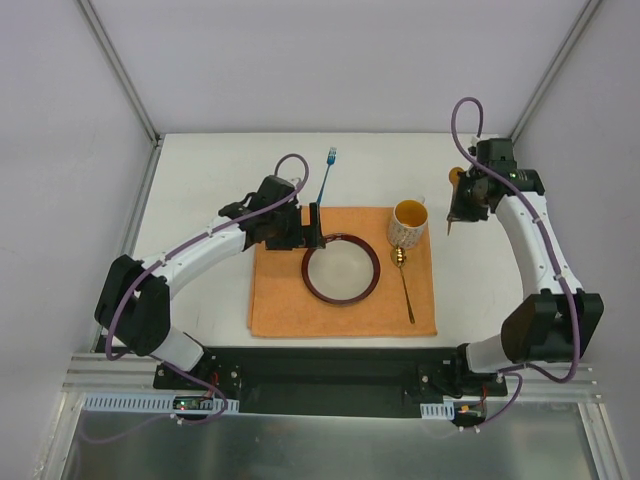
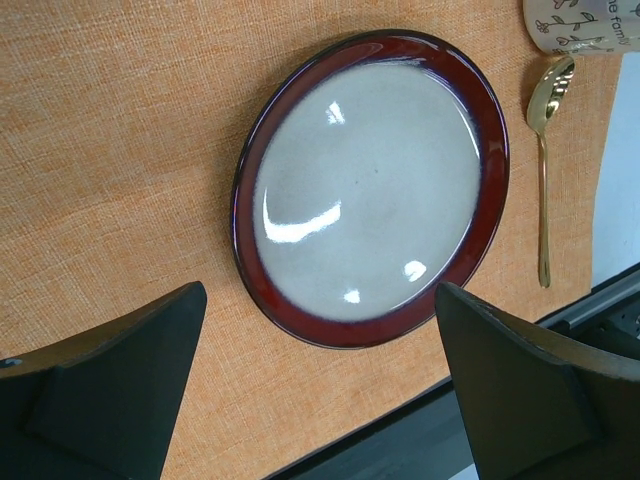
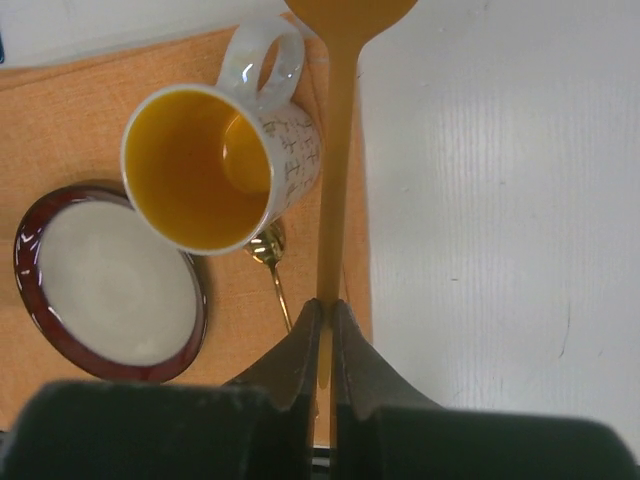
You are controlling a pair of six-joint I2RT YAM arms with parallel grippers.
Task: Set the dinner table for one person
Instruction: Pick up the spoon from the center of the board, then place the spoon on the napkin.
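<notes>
Nearest, my right pincer (image 3: 326, 308) is clamped on an orange utensil (image 3: 336, 160), its head cut off from view, over the white dinner table (image 3: 500, 200) beside the placemat (image 3: 60, 130); my left pincer (image 2: 320, 300) gapes apart above the plate (image 2: 370, 190).

mug (image 1: 408, 222) beside plate (image 1: 341, 270), dinner table (image 1: 470, 290) open rightward

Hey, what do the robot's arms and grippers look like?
The left arm and right arm have white links, black joints and a purple cable running along each. The left gripper and right gripper have black wedge-shaped fingers.
</notes>
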